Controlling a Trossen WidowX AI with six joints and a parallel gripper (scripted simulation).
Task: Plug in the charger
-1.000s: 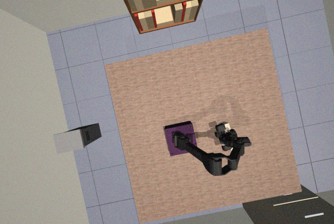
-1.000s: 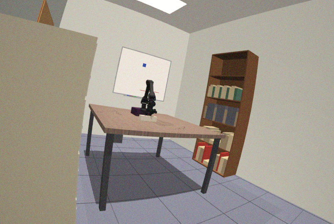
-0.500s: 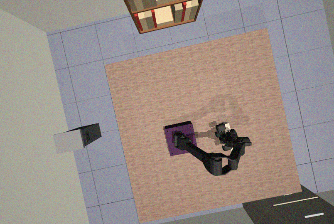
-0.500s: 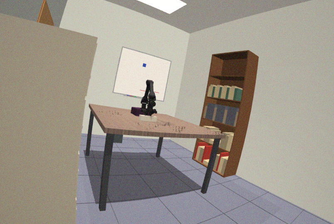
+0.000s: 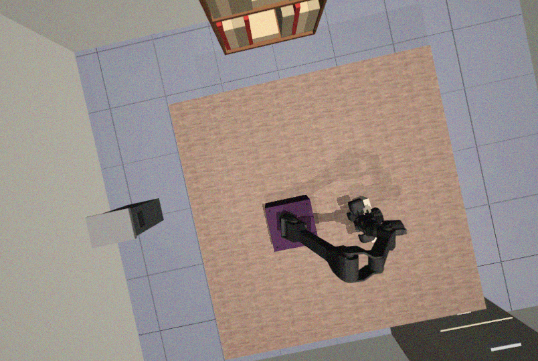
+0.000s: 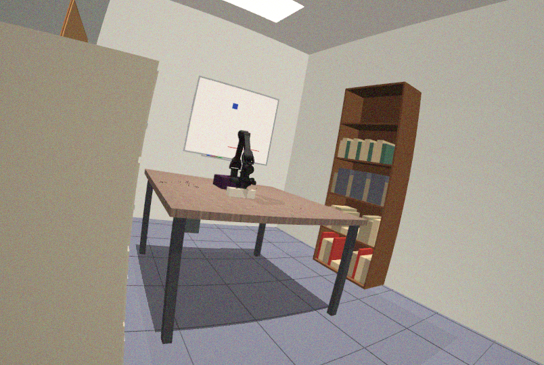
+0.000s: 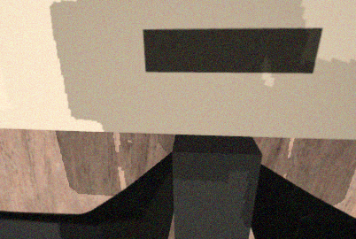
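The white power strip lies on the table; in the wrist view it fills the upper part, with a long dark rectangle on its face. The dark block-shaped charger stands at the lower middle of the wrist view. My gripper is shut on it, one black finger on each side. The charger's front end meets the strip's near edge in this view. No prongs show; the strip or the charger hides them. The outlet openings are not visible, so how deep the prongs sit cannot be told. In the top and exterior views the arm hides the charger.
The purple base block stands on the wooden table beside the strip. The arm arches over the table from it. A bookcase stands on the floor beyond the table.
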